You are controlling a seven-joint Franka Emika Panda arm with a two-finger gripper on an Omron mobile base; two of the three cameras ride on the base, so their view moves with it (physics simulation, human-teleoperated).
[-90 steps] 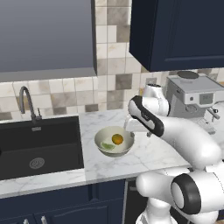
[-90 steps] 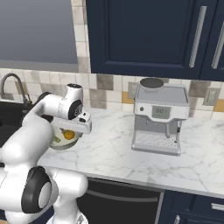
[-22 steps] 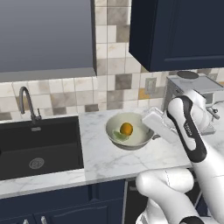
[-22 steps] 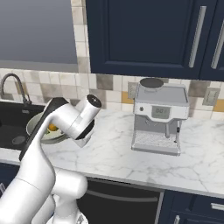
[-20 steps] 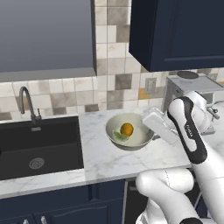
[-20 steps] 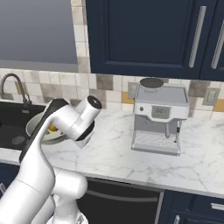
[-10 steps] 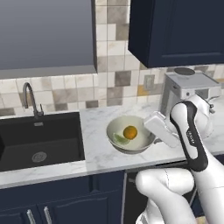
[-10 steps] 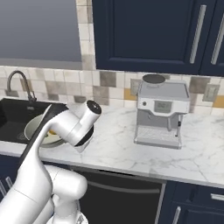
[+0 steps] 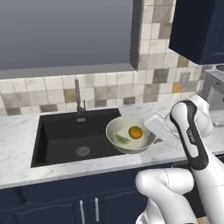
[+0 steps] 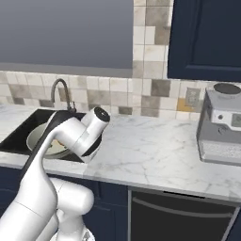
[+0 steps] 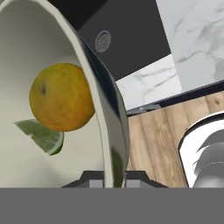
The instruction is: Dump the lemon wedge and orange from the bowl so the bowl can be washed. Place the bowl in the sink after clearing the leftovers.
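My gripper [image 9: 150,130] is shut on the right rim of the off-white bowl [image 9: 114,129] and holds it in the air over the right edge of the black sink [image 9: 61,138]. Inside the bowl lie the round orange [image 9: 135,132] and the pale green lemon wedge [image 9: 121,139]. In the hand view the bowl's rim [image 11: 106,98] runs up between the fingertips of the gripper [image 11: 114,177], with the orange [image 11: 61,97] and the lemon wedge [image 11: 42,136] to its left and the sink [image 11: 131,30] beyond. From the right base view the arm hides most of the bowl [image 10: 36,135].
A dark gooseneck faucet [image 9: 78,94] stands behind the sink. Marble counter [image 10: 155,150] stretches to the right, with a coffee machine [image 10: 220,129] at its far end. Dark cabinets hang above, and wooden floor [image 11: 153,140] shows below the counter edge.
The base has driven, so both base views have shifted. The bowl, still gripped, has come off the counter and now overlaps the sink's right edge.
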